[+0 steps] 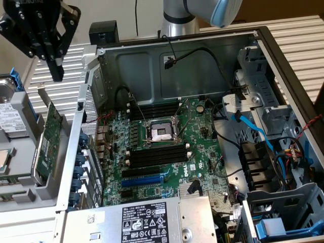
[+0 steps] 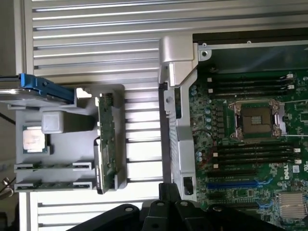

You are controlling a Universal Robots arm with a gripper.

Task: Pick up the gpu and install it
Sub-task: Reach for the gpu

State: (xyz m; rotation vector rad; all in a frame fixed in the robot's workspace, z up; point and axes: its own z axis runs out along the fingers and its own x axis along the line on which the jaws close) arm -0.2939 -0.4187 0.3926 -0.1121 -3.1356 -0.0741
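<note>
Green circuit card, the gpu [image 1: 49, 136], is standing on edge in a grey holder [image 1: 45, 191] at the exterior view's left, just outside the open computer case [image 1: 75, 167], not yet lifted. Gripper [image 1: 56, 75] is hanging above it, fingers pressed together, gripping nothing. Card is lying below the fingertips and apart from them, its long axis running alongside the case wall; motherboard [image 1: 202, 147] is sitting beyond that wall.
</note>
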